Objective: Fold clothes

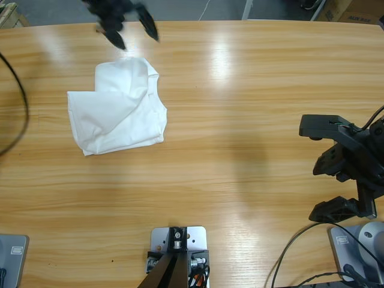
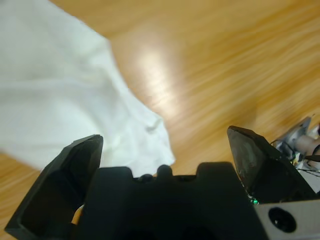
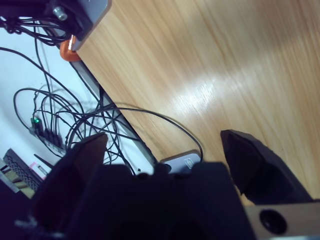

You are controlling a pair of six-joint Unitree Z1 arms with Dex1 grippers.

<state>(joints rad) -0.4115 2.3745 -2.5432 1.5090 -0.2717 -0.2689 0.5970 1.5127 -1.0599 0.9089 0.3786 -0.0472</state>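
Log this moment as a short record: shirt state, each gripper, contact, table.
shirt: white T-shirt lying in a loosely folded bundle on the table's left half
left gripper: above the shirt's far edge, jaws open, holding nothing
right gripper: at the table's right edge, far from the shirt, jaws open, holding nothing
contact: neither gripper touches the shirt
table: wooden, cables hanging off its edge in the right wrist view

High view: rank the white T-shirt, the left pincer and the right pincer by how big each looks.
1. White T-shirt, folded into a bundle, clearly the largest.
2. Right pincer, with its black body at the right edge.
3. Left pincer, smallest, partly cut off by the top edge.
Height above the table may skew how the two pincers compare.
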